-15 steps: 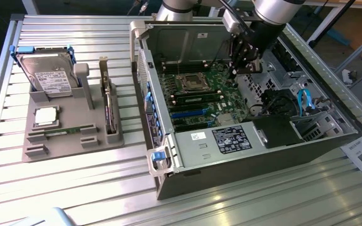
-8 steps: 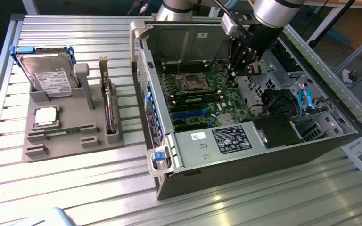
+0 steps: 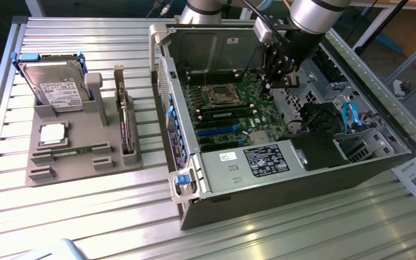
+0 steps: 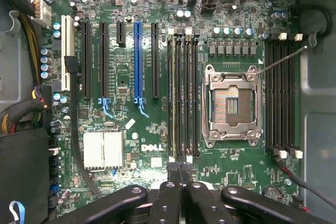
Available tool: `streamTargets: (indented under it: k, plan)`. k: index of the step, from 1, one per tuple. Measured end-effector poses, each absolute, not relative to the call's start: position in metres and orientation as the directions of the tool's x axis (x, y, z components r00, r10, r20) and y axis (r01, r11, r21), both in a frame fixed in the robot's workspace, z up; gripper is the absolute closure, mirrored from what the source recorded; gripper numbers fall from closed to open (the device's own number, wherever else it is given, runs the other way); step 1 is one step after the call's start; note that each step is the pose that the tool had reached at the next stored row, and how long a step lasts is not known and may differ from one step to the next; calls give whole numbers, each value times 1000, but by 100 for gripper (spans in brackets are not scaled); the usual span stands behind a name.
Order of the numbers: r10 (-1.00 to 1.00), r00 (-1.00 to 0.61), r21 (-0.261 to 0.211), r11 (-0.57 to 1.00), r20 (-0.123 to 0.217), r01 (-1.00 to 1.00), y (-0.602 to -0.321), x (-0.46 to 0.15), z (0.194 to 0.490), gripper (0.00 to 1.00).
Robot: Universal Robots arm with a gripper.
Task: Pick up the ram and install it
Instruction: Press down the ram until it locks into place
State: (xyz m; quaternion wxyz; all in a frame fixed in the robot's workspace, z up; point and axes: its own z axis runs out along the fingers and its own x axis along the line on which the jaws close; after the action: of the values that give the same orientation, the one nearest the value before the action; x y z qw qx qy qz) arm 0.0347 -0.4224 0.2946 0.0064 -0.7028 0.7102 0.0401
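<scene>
Currently, at the exterior view's left, a grey holder (image 3: 85, 168) sits on the slatted metal table (image 3: 85, 216). A drive (image 3: 52, 86) stands tilted in the holder's far end. Nearer the camera, a square silver chip (image 3: 52, 132) lies flat in its recess. The ram (image 3: 73, 152) lies flat in a slot at the holder's near end, just beside the chip and well apart from the gripper. Nothing touches it. A card (image 3: 125, 127) stands on edge along the holder's side nearest the case.

Further right, the open case (image 3: 215, 179) lies on its side with the board (image 3: 229, 108) exposed. The empty processor socket (image 3: 219, 93) is visible on the board, with dark memory slots (image 3: 226, 115) beside it and a blue slot nearer the camera.

Further right again, the gripper (image 3: 284, 81) hangs from the arm over the far part of the board, above it and not in contact. Its fingers are together and hold nothing. In the wrist view the gripper (image 4: 180, 169) looks straight down on the board (image 4: 131, 145). The closed fingertips (image 4: 173, 167) appear at the end of a bank of four long slots (image 4: 184, 98), with the open socket (image 4: 232, 103) alongside that bank.

At the exterior view's right, a blue cable (image 3: 349, 116) loops inside the case beside a black block (image 3: 316, 151).
</scene>
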Motion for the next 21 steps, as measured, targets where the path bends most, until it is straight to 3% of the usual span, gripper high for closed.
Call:
streamTargets:
  k: [21]
  plan:
    - [-998, -12, 48, 9, -65, -999, -422, 35, 275, 90]
